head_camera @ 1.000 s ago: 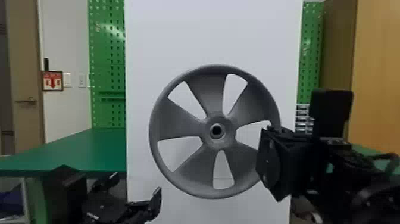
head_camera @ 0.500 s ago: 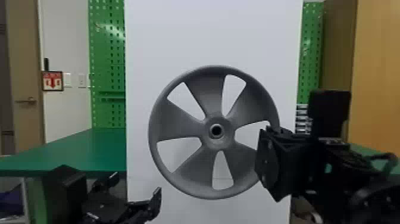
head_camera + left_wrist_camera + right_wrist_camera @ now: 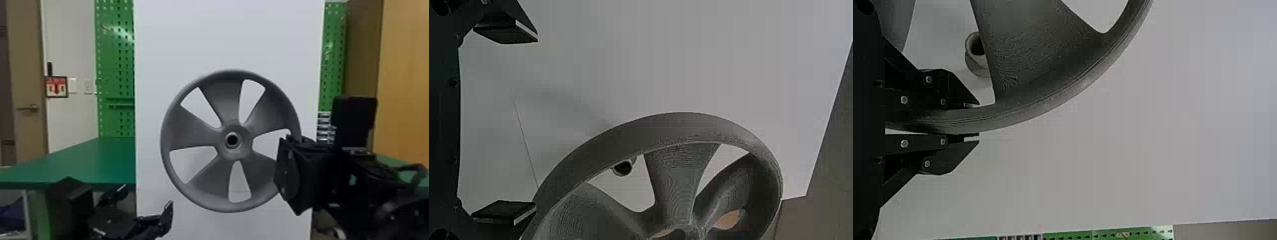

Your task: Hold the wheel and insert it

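Note:
The grey five-spoked wheel (image 3: 204,131) stands upright before a white panel (image 3: 229,38), its hub facing the camera. My right gripper (image 3: 289,169) is at the wheel's right side; in the right wrist view my right gripper (image 3: 973,120) is shut on the rim of the wheel (image 3: 1043,102). A round grey peg (image 3: 977,52) sticks out behind the spokes there. Low on the left, my left gripper (image 3: 145,198) stands open, apart from the wheel. In the left wrist view the left gripper (image 3: 505,122) has widely parted fingers, with the wheel (image 3: 679,175) beyond and a peg end (image 3: 622,167) seen through it.
A green table (image 3: 79,162) extends behind the panel's left side, with green pegboard (image 3: 115,63) behind it. A wooden cabinet (image 3: 405,79) stands at the right. The panel is close behind the wheel.
The wheel has shifted very slightly in the head view, a little to the right. My right gripper keeps its hold on the rim; the left arm looks nearly still.

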Action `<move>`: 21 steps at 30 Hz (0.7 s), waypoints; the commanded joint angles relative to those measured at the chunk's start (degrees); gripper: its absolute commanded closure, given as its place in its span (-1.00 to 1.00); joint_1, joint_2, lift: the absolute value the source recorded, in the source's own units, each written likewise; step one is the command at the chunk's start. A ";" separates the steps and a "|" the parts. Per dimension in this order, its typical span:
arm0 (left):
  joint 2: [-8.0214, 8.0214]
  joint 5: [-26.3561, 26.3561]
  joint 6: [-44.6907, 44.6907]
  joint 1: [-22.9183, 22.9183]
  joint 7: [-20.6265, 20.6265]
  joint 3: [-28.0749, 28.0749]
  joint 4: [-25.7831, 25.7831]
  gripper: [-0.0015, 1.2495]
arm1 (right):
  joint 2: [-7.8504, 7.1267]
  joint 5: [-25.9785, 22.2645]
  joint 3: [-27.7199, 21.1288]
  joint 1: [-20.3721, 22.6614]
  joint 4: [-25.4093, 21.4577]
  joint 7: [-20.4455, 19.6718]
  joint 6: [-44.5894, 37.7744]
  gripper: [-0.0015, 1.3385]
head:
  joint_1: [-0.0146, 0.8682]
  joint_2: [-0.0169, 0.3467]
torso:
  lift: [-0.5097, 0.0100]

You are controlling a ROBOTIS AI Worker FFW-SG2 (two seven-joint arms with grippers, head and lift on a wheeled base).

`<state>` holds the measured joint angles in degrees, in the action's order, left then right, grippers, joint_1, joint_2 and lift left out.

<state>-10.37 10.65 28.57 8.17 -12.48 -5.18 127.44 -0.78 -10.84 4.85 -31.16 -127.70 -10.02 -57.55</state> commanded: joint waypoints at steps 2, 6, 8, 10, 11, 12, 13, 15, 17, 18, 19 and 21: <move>0.00 -0.19 0.08 0.00 0.00 0.00 0.00 -0.84 | -0.01 0.12 0.07 -0.21 0.70 0.00 0.25 0.74 | -0.75 -0.82 | -0.74; 0.00 -0.19 -0.01 -0.26 0.00 0.00 -0.09 -0.84 | -0.01 0.29 -0.01 -0.48 0.97 0.00 0.34 0.74 | -0.75 -0.82 | -0.74; 0.00 -0.19 -0.01 -0.26 0.00 0.00 -0.09 -0.84 | -0.01 0.38 -0.01 -0.65 1.14 0.00 0.34 0.74 | -0.75 -0.82 | -0.74; 0.00 -0.19 -0.01 -0.26 0.00 -0.09 -0.09 -0.84 | -0.01 0.56 -0.01 -1.01 1.49 0.00 0.34 0.74 | -0.75 -0.82 | -0.74; 0.00 -0.19 -0.01 -0.18 0.00 -0.18 -0.09 -0.84 | -0.01 0.56 -0.01 -1.09 1.67 0.00 0.34 0.74 | -0.75 -0.82 | -0.74; 0.00 -0.19 -0.01 -0.18 0.00 -0.18 -0.09 -0.84 | -0.10 0.73 -0.01 -1.27 1.85 0.00 0.34 0.74 | -0.75 -0.82 | -0.74; 0.00 -0.19 -0.01 -0.18 0.00 -0.18 -0.09 -0.84 | -0.10 0.73 -0.01 -1.44 2.02 0.00 0.34 0.74 | -0.75 -0.82 | -0.74; 0.00 -0.19 -0.01 -0.18 0.00 -0.27 -0.09 -0.84 | -0.10 0.91 -0.10 -1.62 2.46 0.00 0.42 0.74 | -0.75 -0.82 | -0.74; 0.00 -0.11 -0.01 -0.18 0.00 -0.27 -0.17 -0.84 | -0.10 1.09 -0.19 -1.88 2.90 0.00 0.42 0.74 | -0.75 -0.82 | -0.74; 0.00 -0.11 -0.01 -0.18 0.00 -0.35 -0.17 -0.84 | -0.10 1.17 -0.28 -1.97 3.08 0.00 0.42 0.74 | -0.75 -0.82 | -0.74; 0.00 -0.11 -0.01 -0.18 0.00 -0.35 -0.17 -0.84 | -0.10 1.26 -0.36 -2.06 3.34 0.00 0.42 0.74 | -0.75 -0.82 | -0.74; 0.00 -0.11 -0.01 -0.18 0.00 -0.35 -0.17 -0.84 | -0.10 1.70 -0.28 -2.24 3.95 0.00 0.60 0.74 | -0.75 -0.82 | -0.74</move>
<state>-10.37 10.51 28.56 7.99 -12.48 -5.49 127.28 -0.88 -9.73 4.64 -33.03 -124.78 -10.02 -57.12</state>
